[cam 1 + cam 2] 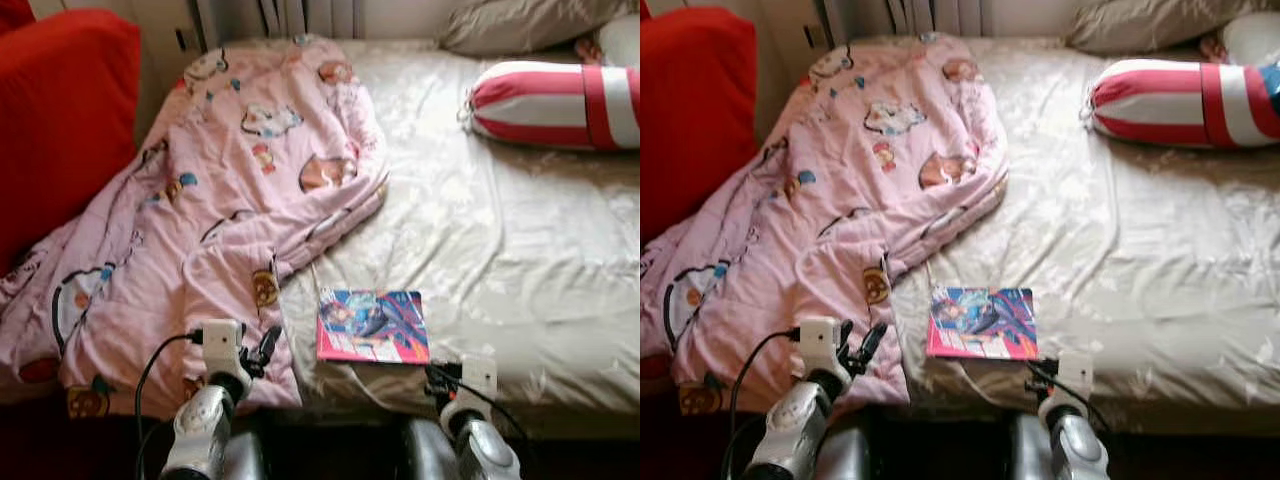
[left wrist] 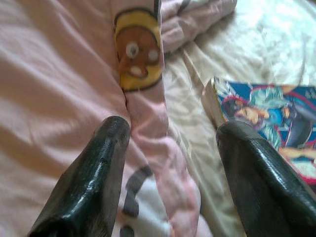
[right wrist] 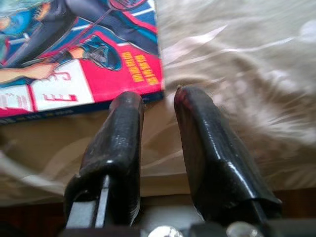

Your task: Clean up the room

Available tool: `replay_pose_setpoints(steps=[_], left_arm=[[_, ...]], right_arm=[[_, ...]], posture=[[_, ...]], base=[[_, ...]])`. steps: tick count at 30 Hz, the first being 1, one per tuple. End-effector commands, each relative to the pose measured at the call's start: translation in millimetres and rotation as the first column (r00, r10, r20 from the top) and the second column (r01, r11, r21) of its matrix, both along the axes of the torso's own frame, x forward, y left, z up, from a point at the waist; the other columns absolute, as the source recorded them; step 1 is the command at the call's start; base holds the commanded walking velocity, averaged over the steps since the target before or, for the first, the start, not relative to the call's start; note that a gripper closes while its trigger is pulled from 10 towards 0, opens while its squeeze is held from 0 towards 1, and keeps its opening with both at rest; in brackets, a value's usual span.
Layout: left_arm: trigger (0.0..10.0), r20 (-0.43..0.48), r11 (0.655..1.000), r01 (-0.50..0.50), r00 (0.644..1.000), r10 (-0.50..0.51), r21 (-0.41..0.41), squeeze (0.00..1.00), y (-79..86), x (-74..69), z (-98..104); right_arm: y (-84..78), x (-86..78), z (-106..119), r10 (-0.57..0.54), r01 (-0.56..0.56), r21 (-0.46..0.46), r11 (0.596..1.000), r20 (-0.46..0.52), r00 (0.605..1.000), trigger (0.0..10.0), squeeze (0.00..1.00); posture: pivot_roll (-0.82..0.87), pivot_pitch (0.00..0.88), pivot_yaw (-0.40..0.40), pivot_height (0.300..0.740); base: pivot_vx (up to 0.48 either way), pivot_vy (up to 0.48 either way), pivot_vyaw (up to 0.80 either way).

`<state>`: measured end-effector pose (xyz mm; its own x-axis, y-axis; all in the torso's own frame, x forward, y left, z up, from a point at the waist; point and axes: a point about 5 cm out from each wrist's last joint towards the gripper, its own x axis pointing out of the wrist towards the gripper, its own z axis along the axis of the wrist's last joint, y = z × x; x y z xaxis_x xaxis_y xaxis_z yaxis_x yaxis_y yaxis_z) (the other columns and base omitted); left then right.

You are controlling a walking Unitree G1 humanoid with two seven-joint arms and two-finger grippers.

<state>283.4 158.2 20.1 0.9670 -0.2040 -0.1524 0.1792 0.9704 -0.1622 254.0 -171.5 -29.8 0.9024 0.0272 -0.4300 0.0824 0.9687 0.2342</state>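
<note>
On the bed [image 1: 520,260], covered with a cream satin sheet, a pink cartoon-print quilt [image 1: 230,190] lies rumpled across the robot's left half, its lower edge hanging over the near side. A colourful comic book [image 1: 372,326] lies flat on the sheet just beside the quilt's edge, close to the near side of the bed. A red-and-white striped bolster [image 1: 560,105] rests at the far right, with a grey pillow [image 1: 530,22] behind it. A red chair [image 1: 60,110] stands to the left of the bed. The left gripper [image 2: 170,136] hovers over the quilt's edge, fingers spread apart, the book beside one fingertip. The right gripper [image 3: 158,101] sits at the book's near corner, fingers a narrow gap apart, holding nothing.
</note>
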Motion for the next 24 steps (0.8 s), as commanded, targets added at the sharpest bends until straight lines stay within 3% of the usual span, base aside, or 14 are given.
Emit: replay_pose_setpoints(steps=[1, 4, 11, 22, 23, 24], left_arm=[[10.0, -0.006, 1.000, 0.018, 1.000, -0.018, 0.020, 0.00, 2.4, -3.4, -2], [10.0, 0.003, 0.999, 0.019, 1.000, -0.019, 0.034, 0.00, 7.0, -6.4, -1], [10.0, -0.019, 0.998, 0.002, 1.000, 0.000, 0.056, 0.00, 19.2, -18.8, -6], [10.0, -0.031, 0.997, -0.010, 0.999, 0.012, 0.073, 0.00, 28.9, -34.2, -9], [10.0, -0.030, 0.997, -0.008, 0.999, 0.011, 0.075, 0.00, 29.8, -36.0, -9], [10.0, -0.031, 0.997, -0.007, 0.999, 0.010, 0.077, 0.00, 30.1, -36.4, -8]], right_arm=[[3.9, 3.8, 4, -0.006, 0.005, 0.041, 0.999, 0.030, 1.000, 10.0, 1.00], [7.2, 11.2, 10, -0.031, 0.024, 0.093, 0.995, 0.074, 0.997, 10.0, 1.00], [5.3, 24.9, 24, -0.085, 0.072, 0.099, 0.992, 0.131, 0.988, 10.0, 1.00], [-3.6, 32.3, 33, -0.125, 0.107, 0.105, 0.989, 0.183, 0.975, 10.0, 1.00], [-4.6, 33.0, 34, -0.127, 0.108, 0.107, 0.988, 0.187, 0.974, 10.0, 0.00], [-5.0, 33.5, 35, -0.129, 0.110, 0.111, 0.988, 0.188, 0.974, 10.0, 0.00]], posture=[[0.08, 0.194, 0.039, 0.585], [0.09, 0.205, 0.048, 0.585], [0.12, 0.231, 0.067, 0.585], [0.16, 0.261, 0.088, 0.585], [0.16, 0.269, 0.094, 0.585], [0.16, 0.269, 0.094, 0.585]], base=[[0.000, 0.000, 0.00], [0.000, 0.000, 0.00], [0.000, 0.000, 0.00], [0.000, 0.000, 0.00], [0.000, 0.000, 0.00], [0.000, 0.000, 0.00]])
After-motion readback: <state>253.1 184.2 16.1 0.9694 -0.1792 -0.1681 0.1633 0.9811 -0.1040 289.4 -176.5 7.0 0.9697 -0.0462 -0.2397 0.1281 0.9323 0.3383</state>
